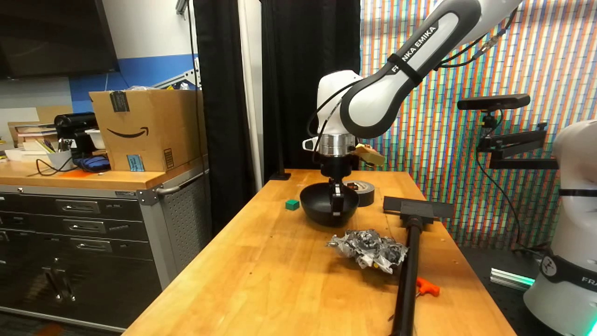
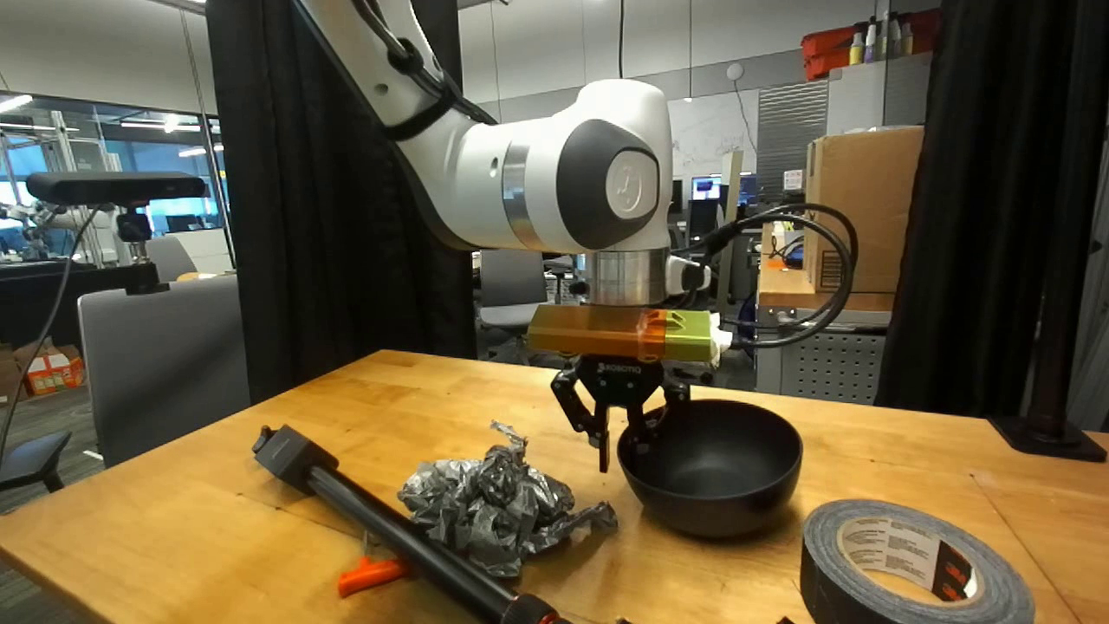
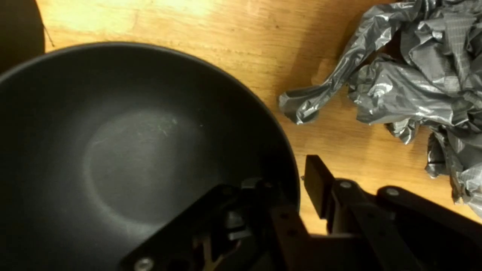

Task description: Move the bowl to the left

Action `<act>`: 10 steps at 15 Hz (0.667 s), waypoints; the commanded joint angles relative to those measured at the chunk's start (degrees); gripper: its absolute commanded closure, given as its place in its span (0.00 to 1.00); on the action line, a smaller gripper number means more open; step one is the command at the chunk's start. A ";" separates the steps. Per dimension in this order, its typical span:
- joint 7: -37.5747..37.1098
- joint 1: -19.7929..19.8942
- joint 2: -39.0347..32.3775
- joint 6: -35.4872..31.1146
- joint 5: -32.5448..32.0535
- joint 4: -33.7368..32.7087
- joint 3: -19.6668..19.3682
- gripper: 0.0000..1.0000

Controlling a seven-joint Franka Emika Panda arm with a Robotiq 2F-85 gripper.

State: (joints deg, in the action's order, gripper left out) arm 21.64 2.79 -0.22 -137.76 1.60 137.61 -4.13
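The wide black bowl stands upright on the wooden table; it shows in both exterior views (image 1: pixel 319 205) (image 2: pixel 719 472) and fills the left of the wrist view (image 3: pixel 150 158). My gripper (image 2: pixel 622 446) is low at the bowl's rim, on the side towards the foil heap. Its fingers are apart, one inside the bowl and one outside, with the rim between them. In the wrist view the gripper (image 3: pixel 292 188) shows a gap between the outer finger and the rim. The inner finger is dark against the bowl, so its contact cannot be told. The gripper (image 1: pixel 336 205) covers part of the bowl.
A crumpled silver foil-like heap (image 1: pixel 368 249) (image 2: pixel 494 507) (image 3: pixel 418 86) lies close beside the bowl. A dark tape roll (image 1: pixel 367 198) (image 2: pixel 832 576) stands near its other side. A small green block (image 1: pixel 292 205), a long black tool (image 1: pixel 409 261) and an orange-handled tool (image 2: pixel 372 575) lie around.
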 commanded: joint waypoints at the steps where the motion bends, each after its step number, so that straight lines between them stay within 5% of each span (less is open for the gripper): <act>1: 0.78 0.08 -0.85 -0.07 1.19 -1.15 0.51 0.98; 10: -1.73 -3.99 -3.80 3.44 -0.56 -9.44 5.46 0.98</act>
State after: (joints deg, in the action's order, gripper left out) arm 21.26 1.22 -1.04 -136.40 1.56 133.07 -1.19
